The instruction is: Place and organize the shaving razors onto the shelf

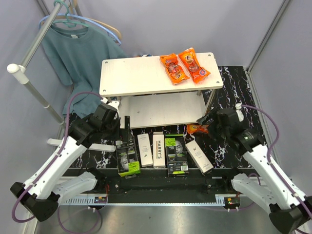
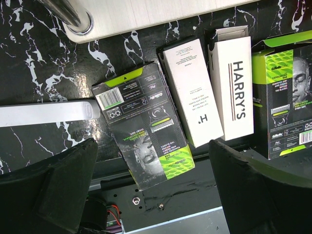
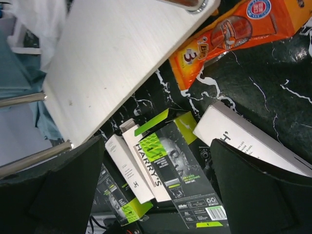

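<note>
five boxed shaving razors [image 1: 158,149] lined up on the desk [image 1: 229,80] just before the shelf [image 1: 136,75], left gripper [image 2: 156,170] and right gripper [image 3: 156,180] released, empty, near its front corners.

You are in a robot test booth: plain grey panel walls [image 1: 195,24] close it in, a black marbled tabletop [image 1: 234,83] serves as the bench, and a T-shirt [image 1: 78,58] hangs by a white clothes rail [image 1: 36,92] beside it.
</note>
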Robot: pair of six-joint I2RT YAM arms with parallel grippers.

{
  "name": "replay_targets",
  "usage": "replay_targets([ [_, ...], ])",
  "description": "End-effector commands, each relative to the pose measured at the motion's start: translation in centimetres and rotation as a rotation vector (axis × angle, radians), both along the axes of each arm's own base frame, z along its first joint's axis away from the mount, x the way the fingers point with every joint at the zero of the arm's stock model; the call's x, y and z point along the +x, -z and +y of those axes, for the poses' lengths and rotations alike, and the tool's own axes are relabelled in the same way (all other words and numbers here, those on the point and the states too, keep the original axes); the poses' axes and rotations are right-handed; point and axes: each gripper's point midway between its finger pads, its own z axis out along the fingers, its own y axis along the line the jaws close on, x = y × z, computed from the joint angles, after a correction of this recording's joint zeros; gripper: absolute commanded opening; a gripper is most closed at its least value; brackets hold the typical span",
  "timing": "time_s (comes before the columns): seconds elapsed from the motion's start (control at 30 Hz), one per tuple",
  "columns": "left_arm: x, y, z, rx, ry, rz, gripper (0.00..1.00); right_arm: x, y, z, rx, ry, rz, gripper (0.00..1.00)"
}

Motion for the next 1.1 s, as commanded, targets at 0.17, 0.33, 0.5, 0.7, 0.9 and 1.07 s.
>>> replay_targets([
  [0.17,0.3,0.0,-0.3,-0.015,0.017,-0.032,0.99,2.4,5.3,-0.5,0.257,0.168,0.054,0.98],
  [0.33,0.3,-0.2,-0.3,-0.017,0.017,-0.039,0.99,4.1,8.6,-1.9,0.502,0.245,0.087,0.96],
  [0.5,0.2,-0.1,-0.2,-0.018,0.014,-0.034,0.99,5.8,9.2,-3.6,0.526,0.296,0.102,0.95],
  [0.7,0.2,-0.2,-0.2,-0.024,0.010,-0.039,0.99,6.3,11.2,-5.4,0.591,0.374,0.140,0.91],
  [0.9,0.0,-0.3,-0.1,-0.028,0.010,-0.046,0.99,6.3,13.4,-6.4,0.613,0.403,0.171,0.89],
  [1.07,-0.1,-0.2,-0.1,-0.031,0.009,-0.042,0.99,6.6,14.4,-6.3,0.624,0.392,0.178,0.82],
])
